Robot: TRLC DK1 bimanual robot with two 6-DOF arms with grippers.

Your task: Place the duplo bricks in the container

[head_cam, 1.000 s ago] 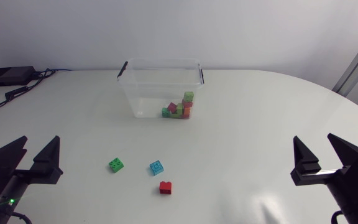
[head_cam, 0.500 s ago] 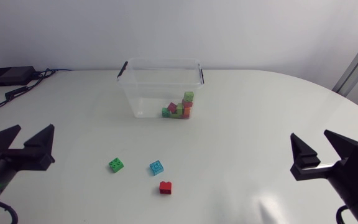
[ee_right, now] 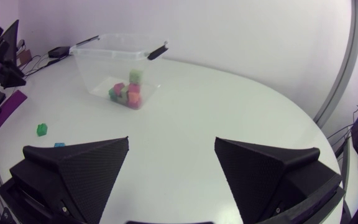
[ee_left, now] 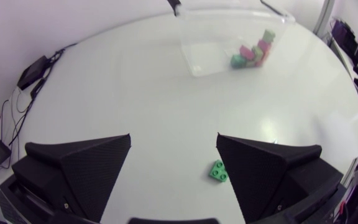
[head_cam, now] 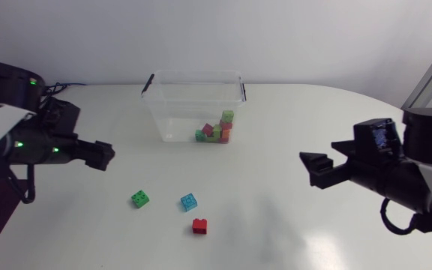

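Observation:
A clear plastic container (head_cam: 193,97) stands at the back middle of the table, with several bricks (head_cam: 217,131) piled in its right corner. Three loose duplo bricks lie in front of it: green (head_cam: 140,199), blue (head_cam: 189,202) and red (head_cam: 199,226). My left gripper (head_cam: 102,154) hovers left of them, open and empty; in its wrist view the gripper (ee_left: 173,138) has the green brick (ee_left: 218,171) beside its right finger. My right gripper (head_cam: 317,166) hangs open over the table's right half. Its wrist view (ee_right: 171,142) faces the container (ee_right: 114,62), the green brick (ee_right: 41,129) and the blue brick (ee_right: 59,144).
A black box with cables (ee_left: 36,71) lies at the table's back left edge. The container's lid latches (head_cam: 148,83) stick out at both ends. Bare white table (head_cam: 276,135) stretches between the grippers and around the loose bricks.
Both arms have moved from the front corners and swung inward over the table, the left further back. The bricks and the container have not moved.

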